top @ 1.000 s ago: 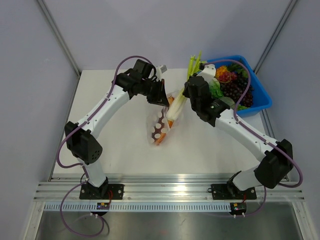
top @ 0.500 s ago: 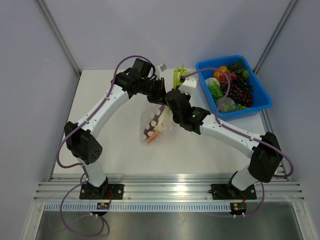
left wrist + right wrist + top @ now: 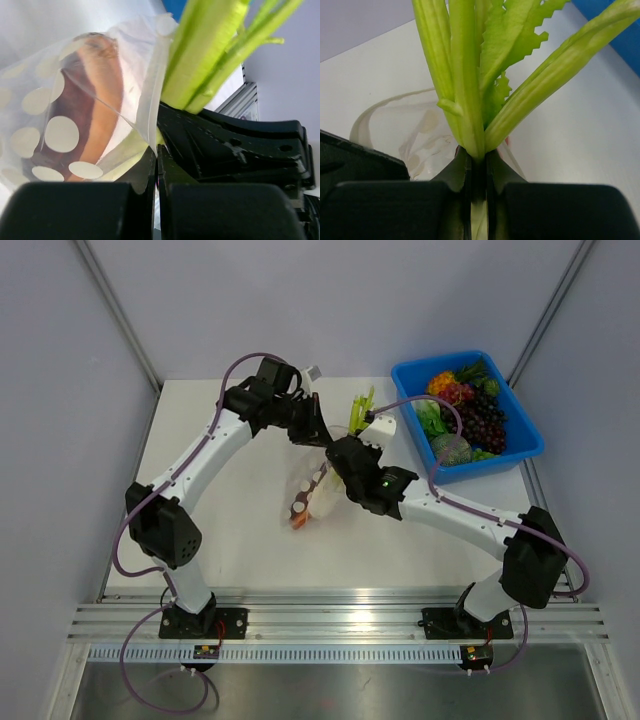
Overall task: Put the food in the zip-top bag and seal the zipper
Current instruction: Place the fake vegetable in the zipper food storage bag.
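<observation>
clear plastic with white dots lies nearest you: the bag (image 3: 312, 492) rests on the white table (image 3: 230, 530), slanting from near left to far right, with its mouth at the far end. inside it you can see the orange and dark red piece (image 3: 97, 95), its orange tip toward the bag's near end. just beyond, your right gripper (image 3: 478, 172) is closed tight on the leek (image 3: 465, 90), pinching the stalk just below where the leaves spread. the leek's pale lower end reaches into the bag's open mouth. your left gripper (image 3: 156, 167) comes in from the far left and is clamped on the edge of that mouth, close beside the right one. the leek's green leaves stick out toward the far side. at the far right stands the blue bin (image 3: 520, 452), holding dark grapes (image 3: 485, 425) and other produce.
</observation>
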Controlling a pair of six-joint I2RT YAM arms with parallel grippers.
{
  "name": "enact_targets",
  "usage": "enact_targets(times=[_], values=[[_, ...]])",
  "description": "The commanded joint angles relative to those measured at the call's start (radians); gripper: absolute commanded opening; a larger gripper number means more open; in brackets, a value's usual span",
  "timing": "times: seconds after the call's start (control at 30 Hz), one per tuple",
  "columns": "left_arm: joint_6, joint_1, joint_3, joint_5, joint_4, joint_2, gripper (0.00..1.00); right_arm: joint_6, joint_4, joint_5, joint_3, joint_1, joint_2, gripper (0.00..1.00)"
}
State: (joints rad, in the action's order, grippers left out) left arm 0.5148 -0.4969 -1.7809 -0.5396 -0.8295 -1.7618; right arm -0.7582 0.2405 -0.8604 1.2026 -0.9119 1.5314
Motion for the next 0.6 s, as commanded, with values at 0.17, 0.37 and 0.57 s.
enact_targets(times=[0.17, 0.37, 0.57], values=[[0.07, 0.026, -0.006, -0.028, 0.128, 0.068, 0.0, -0.085, -0.033, 0.073, -0.015, -0.015, -0.065, 0.0], [0.082, 0.026, -0.008, -0.042, 0.139, 0.064, 0.0, -0.076, -0.081, 0.184, -0.077, -0.03, -0.037, 0.0], [0.082, 0.027, 0.021, -0.043, 0.144, 0.073, 0.0, -0.014, -0.138, 0.256, -0.123, -0.028, -0.06, 0.24]])
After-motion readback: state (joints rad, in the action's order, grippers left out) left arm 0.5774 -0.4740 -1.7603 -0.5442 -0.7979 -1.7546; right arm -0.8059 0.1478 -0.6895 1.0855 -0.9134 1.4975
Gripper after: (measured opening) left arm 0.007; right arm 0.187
